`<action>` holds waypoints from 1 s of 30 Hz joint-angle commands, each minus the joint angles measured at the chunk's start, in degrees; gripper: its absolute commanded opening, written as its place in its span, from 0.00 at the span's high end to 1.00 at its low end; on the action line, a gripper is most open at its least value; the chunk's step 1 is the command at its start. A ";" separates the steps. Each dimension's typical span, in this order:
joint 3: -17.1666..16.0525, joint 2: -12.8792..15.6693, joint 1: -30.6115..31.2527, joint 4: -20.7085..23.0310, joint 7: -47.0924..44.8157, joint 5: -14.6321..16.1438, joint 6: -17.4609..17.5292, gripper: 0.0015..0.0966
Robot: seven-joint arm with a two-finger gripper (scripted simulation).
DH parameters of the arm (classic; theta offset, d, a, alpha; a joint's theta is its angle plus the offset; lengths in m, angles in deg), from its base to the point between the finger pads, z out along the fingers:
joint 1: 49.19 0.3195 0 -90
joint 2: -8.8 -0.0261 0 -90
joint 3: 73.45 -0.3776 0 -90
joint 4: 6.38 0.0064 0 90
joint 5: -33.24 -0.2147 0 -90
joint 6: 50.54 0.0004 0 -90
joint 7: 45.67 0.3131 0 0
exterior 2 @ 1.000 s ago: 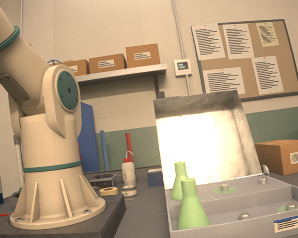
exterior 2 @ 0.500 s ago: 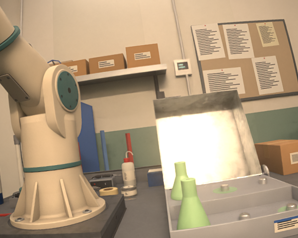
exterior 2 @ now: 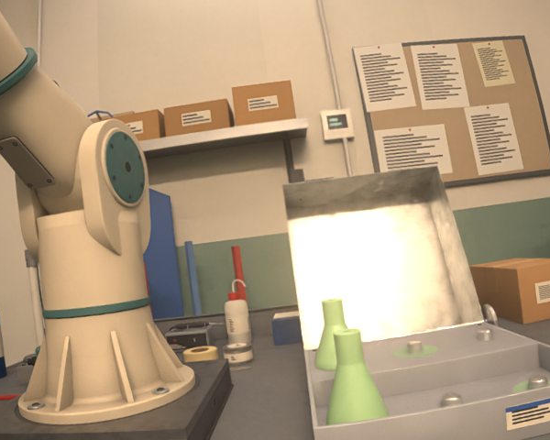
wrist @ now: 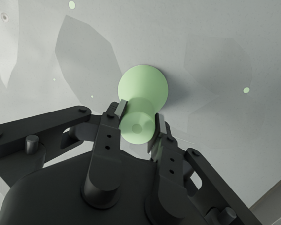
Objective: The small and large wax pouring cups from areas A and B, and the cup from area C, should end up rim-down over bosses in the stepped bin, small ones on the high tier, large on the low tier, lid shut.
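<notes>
A pale green wax pouring cup (wrist: pixel 141 103) stands rim-down on the grey table, its narrow closed end up, and the two pads of my gripper (wrist: pixel 138 123) are clamped on either side of that narrow neck. In the stepped bin (exterior 2: pixel 436 379), a small green cup (exterior 2: pixel 331 334) sits rim-down on the high tier. A large green cup (exterior 2: pixel 353 386) sits rim-down on the low tier. The bin's metal lid (exterior 2: pixel 379 260) stands open behind them. Bare bosses show on the high tier (exterior 2: pixel 414 346) and the low tier (exterior 2: pixel 451 399).
A cardboard box (exterior 2: pixel 526 289) sits right of the bin. A squeeze bottle (exterior 2: pixel 237 317), a tape roll (exterior 2: pixel 200 353), a small jar (exterior 2: pixel 238 353) and a blue block (exterior 2: pixel 286 327) lie between the arm's base (exterior 2: pixel 100 331) and the bin.
</notes>
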 commanded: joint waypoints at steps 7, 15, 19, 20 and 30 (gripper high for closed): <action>-0.12 -0.86 -0.06 0.28 -0.11 -0.12 -1.05 0.93; -0.31 -2.26 -0.16 0.73 -0.29 -0.32 -2.92 0.93; -0.34 -2.44 -0.17 0.80 -0.31 -0.35 -3.17 0.93; -0.34 -2.44 -0.17 0.80 -0.31 -0.35 -3.17 0.93; -0.78 -5.95 -0.39 2.49 -0.82 -0.93 -8.30 0.93</action>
